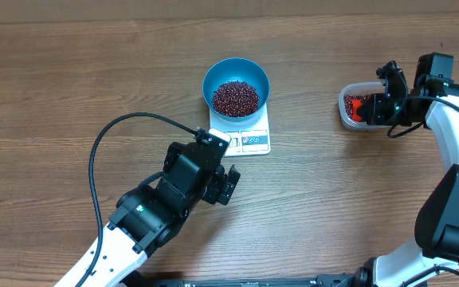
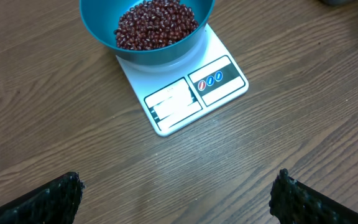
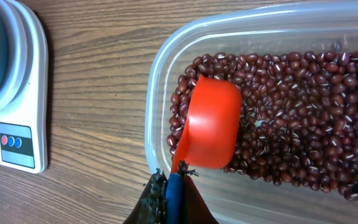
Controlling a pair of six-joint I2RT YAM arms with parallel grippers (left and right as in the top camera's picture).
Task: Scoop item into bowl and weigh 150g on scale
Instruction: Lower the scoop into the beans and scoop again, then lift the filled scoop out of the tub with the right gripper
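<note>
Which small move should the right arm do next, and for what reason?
Probably dip and turn the red scoop to fill it. The right gripper is shut on its handle, and the scoop lies on the beans in the clear tub with its rounded back showing. The scale display is unreadable, so more may be needed.

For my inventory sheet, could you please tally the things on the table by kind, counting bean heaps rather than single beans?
bowl: 1
scale: 1
tub: 1
scoop: 1
bean heaps: 2
total: 6
</note>
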